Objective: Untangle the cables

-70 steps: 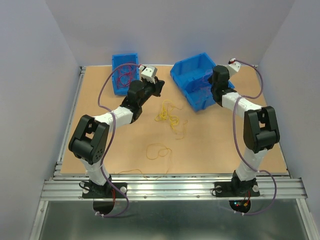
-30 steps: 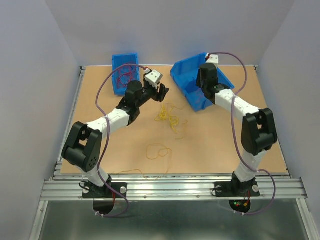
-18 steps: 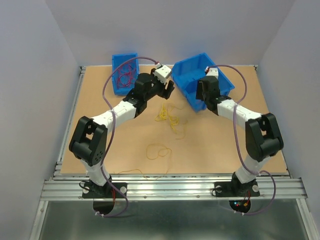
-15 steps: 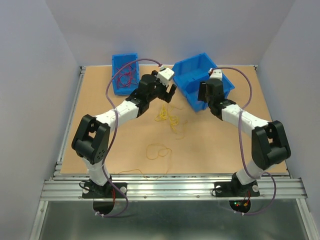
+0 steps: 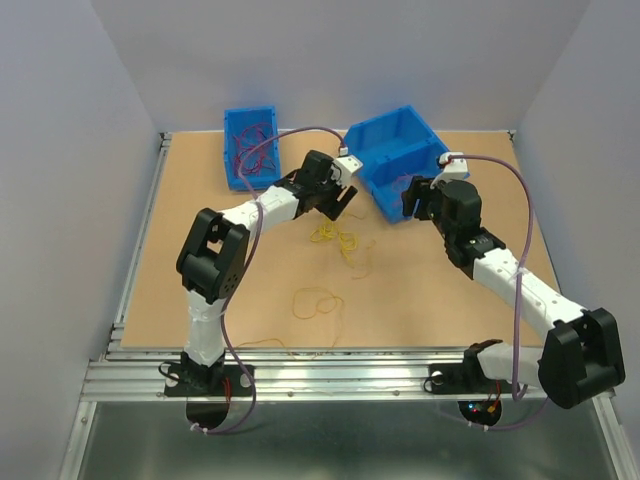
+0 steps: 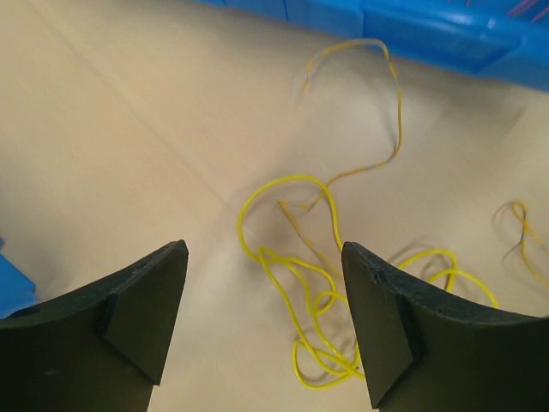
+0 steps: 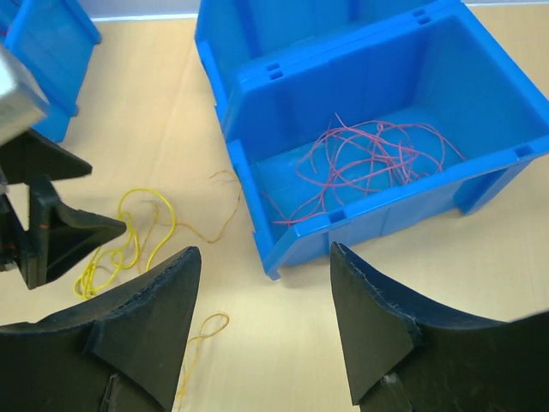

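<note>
Cables [image 5: 335, 238] lie tangled, stretching diagonally toward near-right.

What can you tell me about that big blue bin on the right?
The bin looks like glossy blue moulded plastic, open-topped, with small slots in its rim. It stands upright on the tan table, turned askew, at the far side. A loose tangle of thin red wires lies on its floor.

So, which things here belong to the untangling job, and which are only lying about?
Job: yellow tangle, orange loop, red wires in big bin, red wires in small bin.
Just there: purple arm cable; perhaps both bins, as mere holders.
</note>
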`<state>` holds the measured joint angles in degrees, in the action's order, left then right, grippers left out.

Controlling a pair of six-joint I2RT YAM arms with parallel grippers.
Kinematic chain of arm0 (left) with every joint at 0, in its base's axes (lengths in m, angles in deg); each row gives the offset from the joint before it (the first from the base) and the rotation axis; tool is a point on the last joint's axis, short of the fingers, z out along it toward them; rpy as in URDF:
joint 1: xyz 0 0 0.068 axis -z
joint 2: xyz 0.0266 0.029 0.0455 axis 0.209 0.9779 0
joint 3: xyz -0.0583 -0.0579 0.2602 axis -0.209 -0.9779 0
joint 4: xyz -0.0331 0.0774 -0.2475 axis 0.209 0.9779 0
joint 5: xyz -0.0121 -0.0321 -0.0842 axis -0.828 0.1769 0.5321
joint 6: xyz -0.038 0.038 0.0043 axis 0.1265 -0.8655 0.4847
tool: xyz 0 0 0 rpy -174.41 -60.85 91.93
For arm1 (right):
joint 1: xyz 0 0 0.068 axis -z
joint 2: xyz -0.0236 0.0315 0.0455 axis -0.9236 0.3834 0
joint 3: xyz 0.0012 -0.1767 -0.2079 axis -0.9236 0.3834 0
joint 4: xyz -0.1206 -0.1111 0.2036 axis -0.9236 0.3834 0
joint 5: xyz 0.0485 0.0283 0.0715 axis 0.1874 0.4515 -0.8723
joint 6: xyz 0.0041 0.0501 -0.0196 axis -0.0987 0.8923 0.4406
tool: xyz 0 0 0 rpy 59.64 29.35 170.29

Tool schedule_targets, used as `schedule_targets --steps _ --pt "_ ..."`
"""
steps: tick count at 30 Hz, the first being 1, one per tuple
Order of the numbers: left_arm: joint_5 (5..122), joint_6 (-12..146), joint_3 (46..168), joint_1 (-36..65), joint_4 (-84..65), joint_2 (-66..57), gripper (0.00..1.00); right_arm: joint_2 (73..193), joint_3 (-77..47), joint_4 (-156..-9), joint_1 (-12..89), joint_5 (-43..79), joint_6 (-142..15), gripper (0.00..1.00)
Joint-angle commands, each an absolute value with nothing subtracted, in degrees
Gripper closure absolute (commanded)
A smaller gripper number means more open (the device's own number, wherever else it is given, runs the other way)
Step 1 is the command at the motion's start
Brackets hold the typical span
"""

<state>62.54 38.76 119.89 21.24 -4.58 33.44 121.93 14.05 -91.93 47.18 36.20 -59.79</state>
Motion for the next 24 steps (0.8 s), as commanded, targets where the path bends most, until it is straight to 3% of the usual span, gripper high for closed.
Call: schedule_targets --steps 1,4,5,11,12,13,24 --pt "61.9 35.7 123.6 21.4 1.6 35.2 0.21 119.8 16.4 -95.0 47.3 33.8 -59.6 0.33" --pt "60.5 35.3 126.6 21.5 5.5 38.0 0.34 119.0 17.0 -95.0 47.4 33.1 -59.5 0.33" --pt "60.4 35.1 127.0 21.4 7.2 38.5 0.45 118.9 17.0 -95.0 47.4 33.2 -59.5 0.33" --pt "61.5 33.3 126.4 21.4 8.5 38.4 0.83 120.3 16.7 -94.2 47.4 31.0 -60.2 0.33" --pt "62.2 33.3 126.7 21.5 9.1 38.5 0.96 120.7 16.5 -94.2 47.4 30.4 -60.2 0.33" --pt "62.3 33.5 126.9 21.3 9.1 38.4 1.0 121.3 16.3 -94.2 47.4 30.2 -60.3 0.33" --pt "64.2 36.1 118.4 18.4 -0.1 22.4 1.0 134.0 7.0 -96.7 47.4 36.9 -60.2 0.33"
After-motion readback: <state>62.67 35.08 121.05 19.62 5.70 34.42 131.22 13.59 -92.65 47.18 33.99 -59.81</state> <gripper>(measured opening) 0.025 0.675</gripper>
